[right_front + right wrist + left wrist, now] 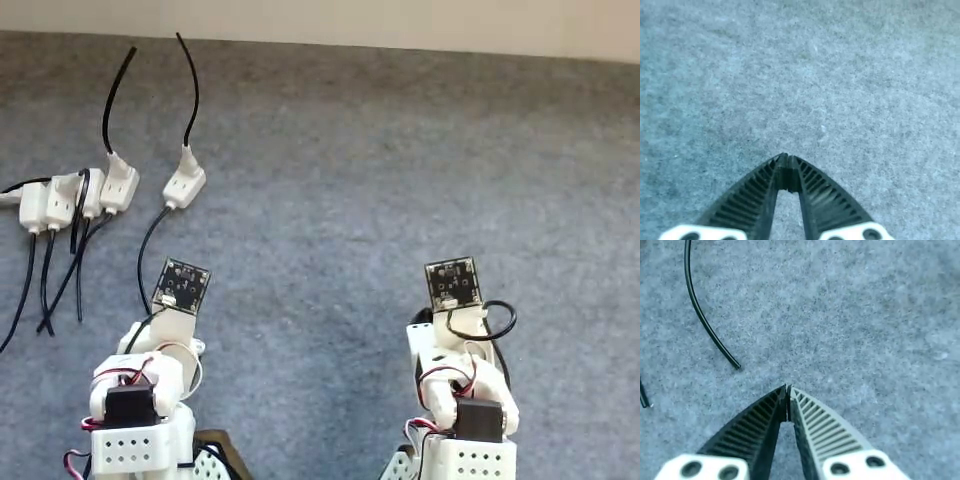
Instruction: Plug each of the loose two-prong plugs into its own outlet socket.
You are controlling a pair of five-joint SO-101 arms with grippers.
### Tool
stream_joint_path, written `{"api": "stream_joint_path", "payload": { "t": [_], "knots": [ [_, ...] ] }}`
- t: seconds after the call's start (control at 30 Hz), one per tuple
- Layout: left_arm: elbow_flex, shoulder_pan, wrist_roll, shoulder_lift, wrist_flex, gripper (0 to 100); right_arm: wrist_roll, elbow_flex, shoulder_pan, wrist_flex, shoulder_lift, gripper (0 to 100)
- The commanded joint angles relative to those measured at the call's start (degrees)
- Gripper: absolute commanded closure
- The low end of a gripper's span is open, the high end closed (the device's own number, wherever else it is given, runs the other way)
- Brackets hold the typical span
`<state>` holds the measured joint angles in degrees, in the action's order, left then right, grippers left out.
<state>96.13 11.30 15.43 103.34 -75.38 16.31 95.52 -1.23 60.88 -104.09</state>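
Several white plug and outlet bodies [75, 197] lie in a row at the far left of the grey carpet, each with a black cable. One more white piece [184, 182] lies apart to their right, with a cable running back from it and another towards the left arm [140, 400]. I cannot tell which pieces are joined. My left gripper [788, 390] is shut and holds nothing, low over bare carpet, with a black cable's loose end [736, 366] just ahead of it. Over bare carpet too, my right gripper [788, 159] is shut on nothing.
Black cables [50, 280] trail from the row towards the front left edge. The right arm [465, 400] stands at the front right. Grey carpet [380, 170] stretches open across the middle and right. A pale wall edge [400, 25] runs along the back.
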Motion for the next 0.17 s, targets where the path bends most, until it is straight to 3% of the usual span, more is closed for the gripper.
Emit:
{"api": "stream_joint_path", "payload": {
  "t": [0.0, 0.13],
  "knots": [
    [1.0, 0.2, 0.4, 0.6, -1.8, 97, 0.6, 7.8, -0.2, -0.6, 0.2, 99.3],
    [1.0, 0.2, 0.4, 0.6, -1.8, 97, 0.6, 7.8, -0.2, -0.6, 0.2, 99.3]
  ]
}}
